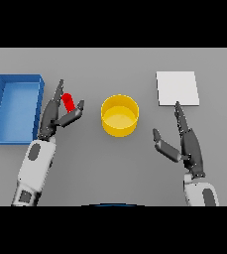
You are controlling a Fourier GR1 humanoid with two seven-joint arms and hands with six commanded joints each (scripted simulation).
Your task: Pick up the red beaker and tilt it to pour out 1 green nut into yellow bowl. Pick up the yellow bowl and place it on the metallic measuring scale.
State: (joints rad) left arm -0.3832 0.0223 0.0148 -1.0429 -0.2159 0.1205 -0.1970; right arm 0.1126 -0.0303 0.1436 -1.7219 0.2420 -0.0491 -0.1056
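Note:
The red beaker [68,102] stands on the table left of the yellow bowl [120,115]. My left hand [55,115] is at the beaker, fingers straight along its left side and thumb reaching past its near side; the beaker's lower part is hidden by the hand. The bowl sits at the table's middle, and I see no nut in it. The metallic scale [178,88] is a pale square plate at the back right. Near the scale's front edge my right hand [187,141] stands open, to the right of the bowl and apart from it.
A blue tray [15,106] lies at the far left, just beside my left arm.

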